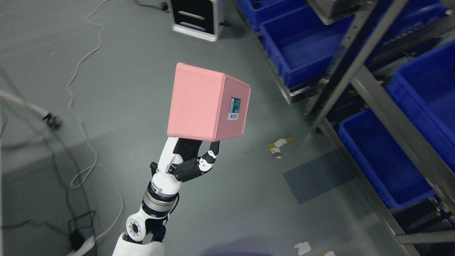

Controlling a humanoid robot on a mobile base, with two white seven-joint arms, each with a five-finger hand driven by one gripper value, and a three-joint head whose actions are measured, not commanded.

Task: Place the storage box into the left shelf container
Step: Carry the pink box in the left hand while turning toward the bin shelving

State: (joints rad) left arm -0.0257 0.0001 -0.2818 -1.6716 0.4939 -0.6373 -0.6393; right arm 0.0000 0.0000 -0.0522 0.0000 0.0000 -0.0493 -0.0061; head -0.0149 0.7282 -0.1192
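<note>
— So, where do we stand with the storage box?

— We have it in our left hand, whose arm comes up from the bottom edge left of the middle. The fingers are curled up under the pink box's lower edge, gripping it from below, and the box is lifted clear above the grey floor, tilted, with its small printed label facing right.

— And the shelf?

— The metal shelf frame runs down the right side, well apart from the box. We see several blue containers on it: one toward the top middle, another lower right, more at the far right edge.

— So which step are we in?

— By our reckoning, the carry: the box is grasped and raised, but not yet over any container.

— What does the next move ask of us?

— We judge we must swing the arm rightward toward the shelf, choose the container that counts as the left one, and clear the slanted upright before lowering. Since the hold is only at the bottom edge, we should keep the box steady so it does not tip.

— Our right hand?

— It does not show at all.
</note>
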